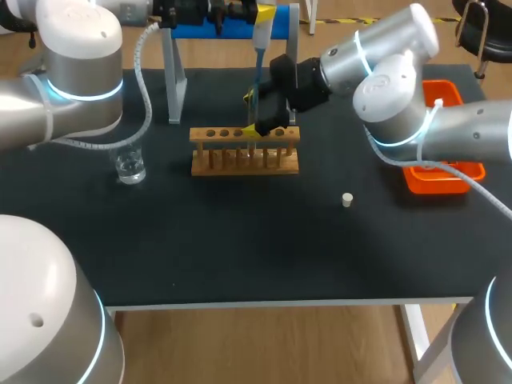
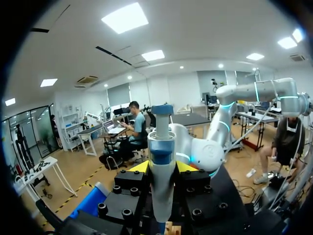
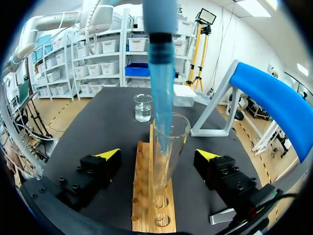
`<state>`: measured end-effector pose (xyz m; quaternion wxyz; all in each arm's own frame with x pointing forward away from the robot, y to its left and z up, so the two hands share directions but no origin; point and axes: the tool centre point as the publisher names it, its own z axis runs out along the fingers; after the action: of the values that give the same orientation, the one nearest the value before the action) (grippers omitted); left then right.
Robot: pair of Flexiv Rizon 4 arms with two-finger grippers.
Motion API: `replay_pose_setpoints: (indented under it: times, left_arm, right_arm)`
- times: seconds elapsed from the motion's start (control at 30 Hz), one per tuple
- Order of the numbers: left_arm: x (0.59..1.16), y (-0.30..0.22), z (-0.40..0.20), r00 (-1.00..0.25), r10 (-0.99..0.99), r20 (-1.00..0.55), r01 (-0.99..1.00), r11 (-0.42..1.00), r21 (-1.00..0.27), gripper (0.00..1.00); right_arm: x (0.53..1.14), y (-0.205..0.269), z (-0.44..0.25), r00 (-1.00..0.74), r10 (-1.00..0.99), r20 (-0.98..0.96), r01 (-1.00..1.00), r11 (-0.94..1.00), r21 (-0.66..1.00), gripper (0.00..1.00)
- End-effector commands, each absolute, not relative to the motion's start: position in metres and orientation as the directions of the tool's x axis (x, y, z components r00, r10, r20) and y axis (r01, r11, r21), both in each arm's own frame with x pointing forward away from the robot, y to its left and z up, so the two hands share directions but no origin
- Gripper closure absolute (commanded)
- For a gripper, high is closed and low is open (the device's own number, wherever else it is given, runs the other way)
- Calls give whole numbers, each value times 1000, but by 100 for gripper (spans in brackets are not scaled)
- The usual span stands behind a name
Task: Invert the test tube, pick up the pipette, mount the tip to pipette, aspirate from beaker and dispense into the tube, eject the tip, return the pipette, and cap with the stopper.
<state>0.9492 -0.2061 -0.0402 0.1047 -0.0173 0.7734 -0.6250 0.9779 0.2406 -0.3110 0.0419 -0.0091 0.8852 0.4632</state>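
Observation:
A clear test tube [image 3: 168, 147] stands upright in the wooden rack [image 3: 146, 196], mouth up. My right gripper [image 3: 159, 156] is open, one finger on each side of the tube and apart from it. The blue pipette tip [image 3: 161, 98] reaches down into the tube's mouth. My left gripper [image 2: 162, 169] is shut on the pipette [image 2: 161, 161], holding it upright above the rack [image 1: 244, 152]. In the head view the pipette [image 1: 260, 48] hangs above my right gripper [image 1: 254, 114]. The water beaker [image 1: 130, 166] stands left of the rack. The small white stopper [image 1: 347, 199] lies to the rack's front right.
The blue-topped pipette stand [image 1: 216, 28] rises behind the rack. An orange tray [image 1: 444, 176] sits at the right edge, partly under my right arm. The beaker [image 3: 143, 107] is seen beyond the rack's far end in the right wrist view.

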Motion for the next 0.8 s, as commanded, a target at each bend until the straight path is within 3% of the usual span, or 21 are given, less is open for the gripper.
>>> replay_pose_setpoints:
  times: [0.03,0.8]
  left_arm:
    - [945,-206,-35,-976,-165,-143,103,226,-969,100]
    - [945,-209,-18,-969,-177,-170,124,244,-962,100]
  right_arm:
    - [977,240,-310,-996,23,-83,-54,573,818,0]
    - [977,240,-310,-996,23,-83,-54,573,818,0]
